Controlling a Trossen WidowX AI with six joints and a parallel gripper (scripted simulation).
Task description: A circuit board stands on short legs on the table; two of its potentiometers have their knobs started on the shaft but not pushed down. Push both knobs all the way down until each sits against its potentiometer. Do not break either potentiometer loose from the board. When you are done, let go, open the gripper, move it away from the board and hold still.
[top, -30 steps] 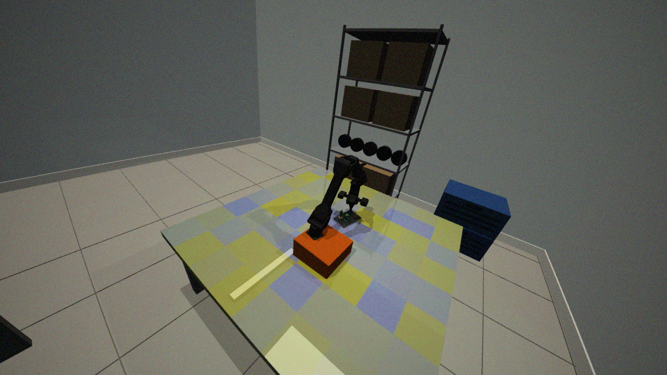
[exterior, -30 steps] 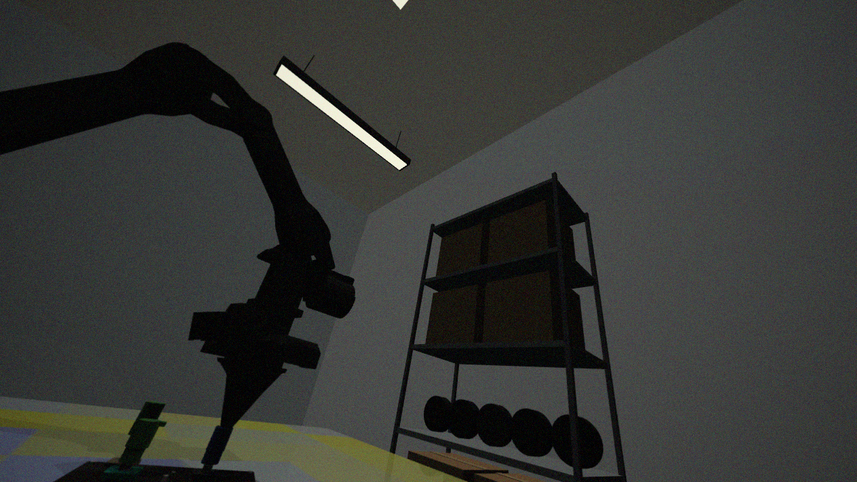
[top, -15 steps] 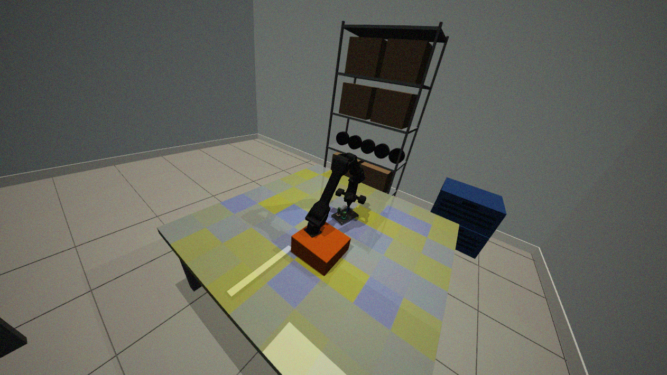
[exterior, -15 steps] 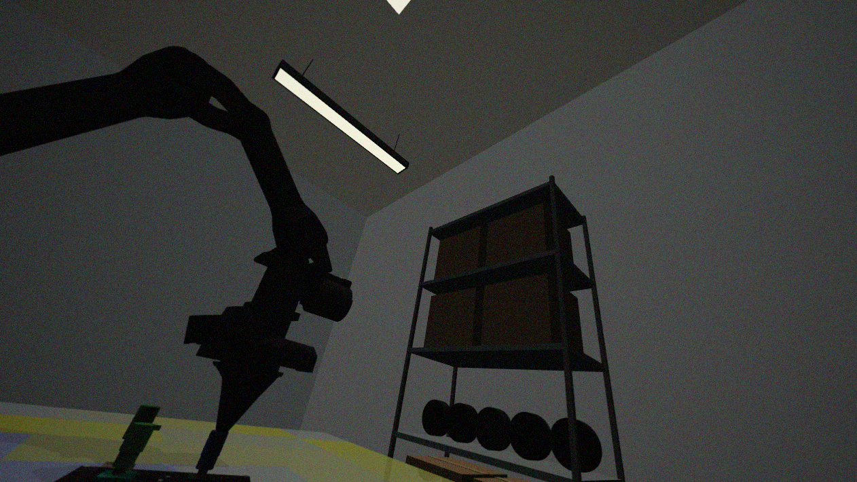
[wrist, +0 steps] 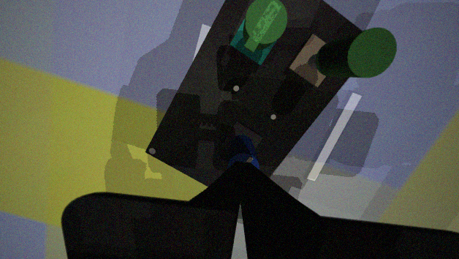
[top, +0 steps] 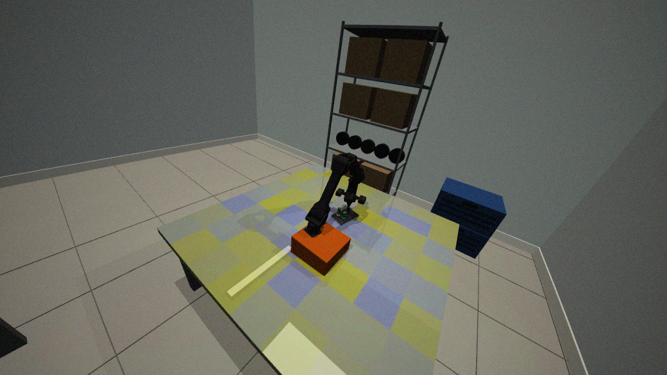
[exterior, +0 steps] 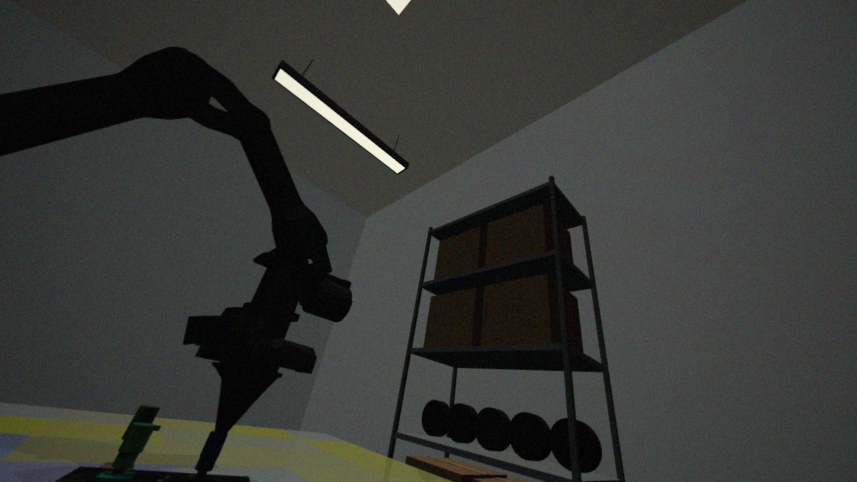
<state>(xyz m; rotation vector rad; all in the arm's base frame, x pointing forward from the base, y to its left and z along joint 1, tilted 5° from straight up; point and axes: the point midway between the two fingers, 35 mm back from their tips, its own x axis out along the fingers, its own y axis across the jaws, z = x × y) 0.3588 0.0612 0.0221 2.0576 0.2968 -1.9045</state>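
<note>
The circuit board (top: pixel 341 219) (exterior: pixel 77 475) (wrist: pixel 205 88) stands on the table, dark and tilted in the wrist view. My gripper (top: pixel 348 205) (exterior: pixel 221 430) (wrist: pixel 241 169) is shut, with its tips at the top of the blue knob (exterior: pixel 209 452) (wrist: pixel 244 143) and nothing seen between them. A narrow dark part shows under the blue knob in the exterior view. A green knob with a pointer (wrist: pixel 266 22) stands over a teal potentiometer (wrist: pixel 237 41). A taller-looking green knob (wrist: pixel 372 53) stands over a tan potentiometer (wrist: pixel 312 47). The gripper hides part of the blue knob; exact seating gaps are unclear.
The arm stands on an orange block (top: pixel 321 242) in front of the board. A pale strip (top: pixel 258 271) lies on the patchwork table (top: pixel 298 282). A shelf rack (top: pixel 382 79) (exterior: pixel 566 383) and a blue cabinet (top: pixel 471 205) stand beyond the table.
</note>
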